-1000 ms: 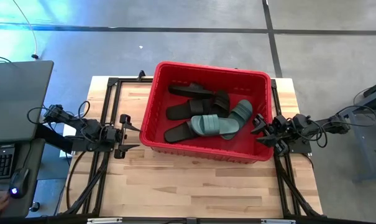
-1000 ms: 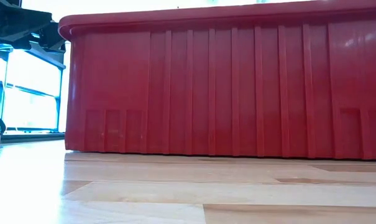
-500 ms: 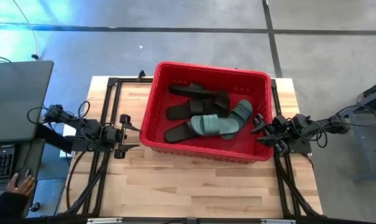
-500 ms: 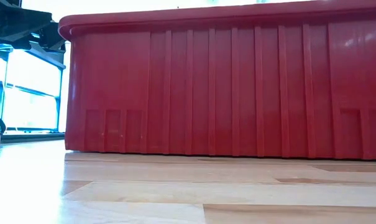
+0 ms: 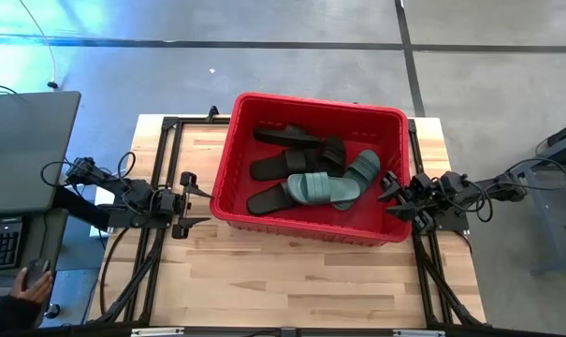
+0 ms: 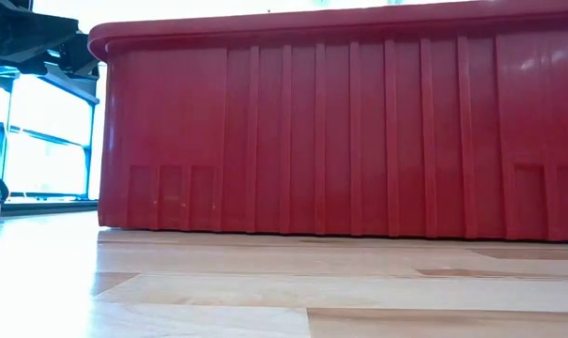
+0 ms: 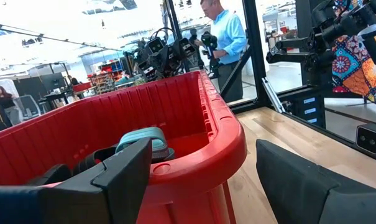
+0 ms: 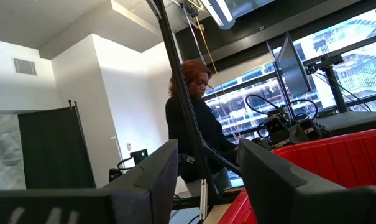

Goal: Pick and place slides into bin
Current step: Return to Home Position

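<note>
The left gripper [image 5: 199,200] holds its jaws wide apart and empty beside the left wall of the large red ribbed plastic bin [image 5: 311,99]. The right gripper [image 5: 388,196], likewise spread, is by the right wall. Inside lie two sage-green rubber slides [image 5: 322,188] and, seemingly, four overlapping black rubber slides [image 5: 284,165].

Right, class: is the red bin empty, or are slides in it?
Not empty: the high view shows the bin holding a pile of black slides and two green slides.
</note>
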